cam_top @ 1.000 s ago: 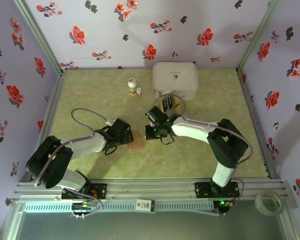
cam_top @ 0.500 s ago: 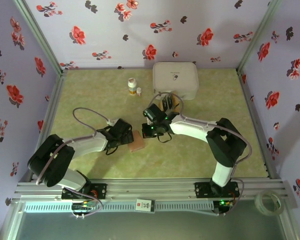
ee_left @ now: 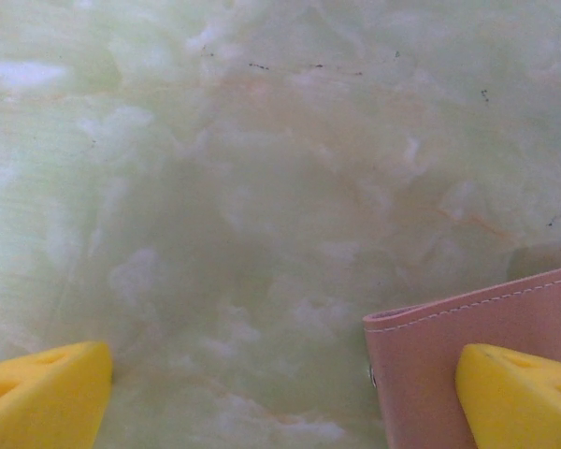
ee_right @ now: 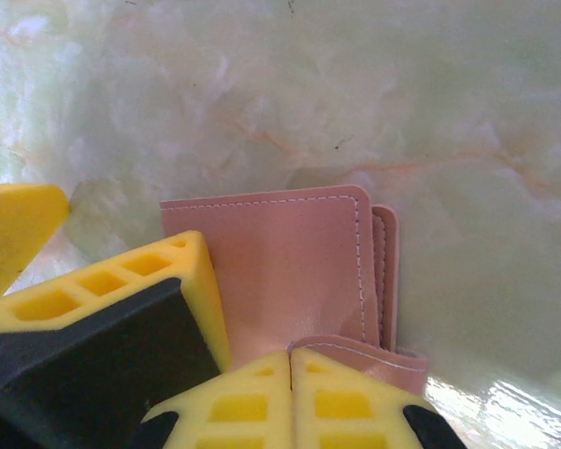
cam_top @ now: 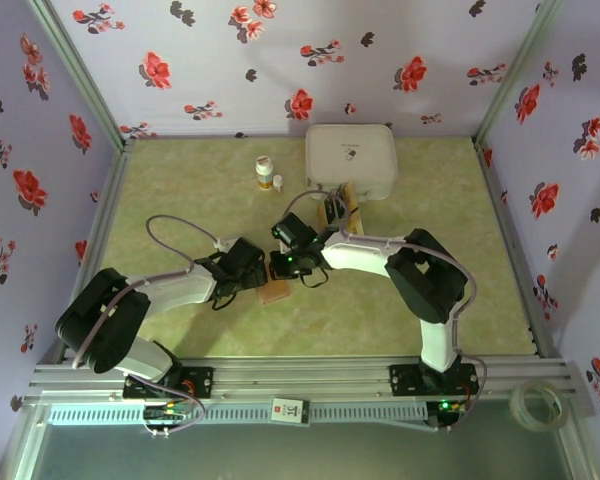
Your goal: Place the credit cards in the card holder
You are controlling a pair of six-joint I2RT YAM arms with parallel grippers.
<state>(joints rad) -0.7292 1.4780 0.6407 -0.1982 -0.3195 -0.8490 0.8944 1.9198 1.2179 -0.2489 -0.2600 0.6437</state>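
Left claw (ee_left: 282, 367) is spread wide, low over the green counter (cam_top: 180, 190), one yellow finger over the corner of the brown wallet (ee_right: 280, 271). Right claw (ee_right: 291, 363) is pressed together at the wallet's curled edge, though whether it pinches that flap is hard to tell. The wallet lies mid-counter between both claws, and the cards (cam_top: 334, 209) sit apart just before the white box (cam_top: 351, 158).

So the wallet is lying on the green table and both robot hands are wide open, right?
No. The wallet lies on the green table and the left gripper is wide open, but the right gripper is shut: the right wrist view shows its yellow fingers pressed together.
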